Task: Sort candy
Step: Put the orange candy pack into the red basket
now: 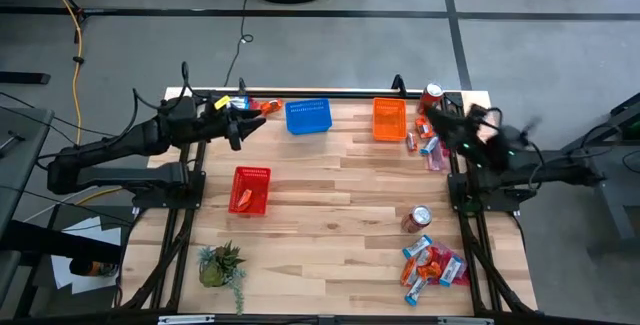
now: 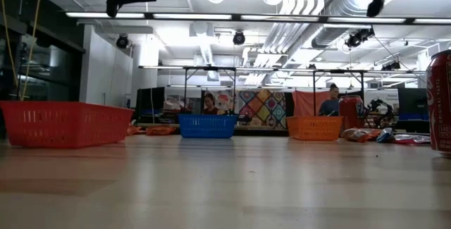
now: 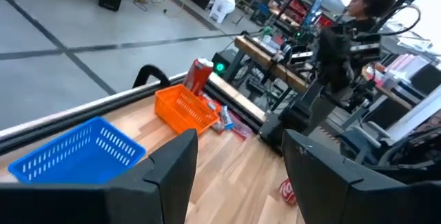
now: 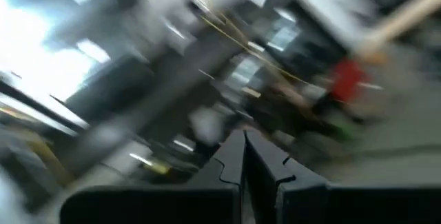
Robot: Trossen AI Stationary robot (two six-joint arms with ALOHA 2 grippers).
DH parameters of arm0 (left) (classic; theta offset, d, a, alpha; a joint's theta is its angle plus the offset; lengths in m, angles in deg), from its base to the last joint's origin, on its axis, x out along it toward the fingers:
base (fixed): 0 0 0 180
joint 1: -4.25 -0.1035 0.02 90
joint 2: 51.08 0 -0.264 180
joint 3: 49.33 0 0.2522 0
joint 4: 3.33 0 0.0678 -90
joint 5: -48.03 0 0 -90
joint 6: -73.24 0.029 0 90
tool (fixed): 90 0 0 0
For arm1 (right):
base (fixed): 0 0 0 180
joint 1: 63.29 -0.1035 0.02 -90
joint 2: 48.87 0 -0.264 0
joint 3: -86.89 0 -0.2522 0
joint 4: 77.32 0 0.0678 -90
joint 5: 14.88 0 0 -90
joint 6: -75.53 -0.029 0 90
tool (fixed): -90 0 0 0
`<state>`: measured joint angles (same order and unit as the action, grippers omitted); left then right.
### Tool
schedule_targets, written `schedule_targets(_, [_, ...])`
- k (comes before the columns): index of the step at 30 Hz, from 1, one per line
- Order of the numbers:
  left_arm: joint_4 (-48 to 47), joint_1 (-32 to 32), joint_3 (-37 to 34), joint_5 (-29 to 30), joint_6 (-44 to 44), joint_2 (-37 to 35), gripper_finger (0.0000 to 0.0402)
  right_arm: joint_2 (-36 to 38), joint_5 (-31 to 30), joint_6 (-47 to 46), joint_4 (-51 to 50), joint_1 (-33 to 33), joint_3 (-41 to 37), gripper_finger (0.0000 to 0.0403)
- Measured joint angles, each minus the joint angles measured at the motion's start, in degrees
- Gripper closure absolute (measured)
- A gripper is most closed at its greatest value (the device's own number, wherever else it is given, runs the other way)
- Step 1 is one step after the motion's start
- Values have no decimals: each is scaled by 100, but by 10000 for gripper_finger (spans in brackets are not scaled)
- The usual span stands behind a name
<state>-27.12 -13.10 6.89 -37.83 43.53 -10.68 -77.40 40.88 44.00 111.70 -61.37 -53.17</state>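
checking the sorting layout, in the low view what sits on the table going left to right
red basket → blue basket → orange basket → loose candy → red soda can at the right edge

My left pincer (image 1: pixel 237 125) hovers beside one basket (image 1: pixel 308 116); candy (image 1: pixel 432 265) lies far off, past another basket (image 1: pixel 390 119).

The middle of the surface (image 1: pixel 340 205) lies bare, wide enough for a pincer to pass between the red basket (image 1: pixel 249 189) and the can (image 1: pixel 416 219). Along the far edge stand the blue basket (image 1: pixel 308 116), orange basket (image 1: pixel 389 119) and a second can (image 1: pixel 431 95), with candy (image 1: pixel 428 147) beside them. More candy (image 1: pixel 432 264) crowds the near right corner, a plant (image 1: pixel 222 265) the near left.
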Motion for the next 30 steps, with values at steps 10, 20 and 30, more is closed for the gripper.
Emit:
schedule_targets(10, [-265, 0, 0, -2, 78, -2, 202, -1666, 290, -2614, -7367, 1054, 2250, 395])
schedule_targets(20, [-286, 0, 0, -2, 96, -2, 202, -1918, 1937, -3264, -7361, 1259, 965, 261])
schedule_targets(30, [-301, 0, 0, -3, 80, -2, 202, -3097, 2210, -2008, -6630, 2105, 673, 206])
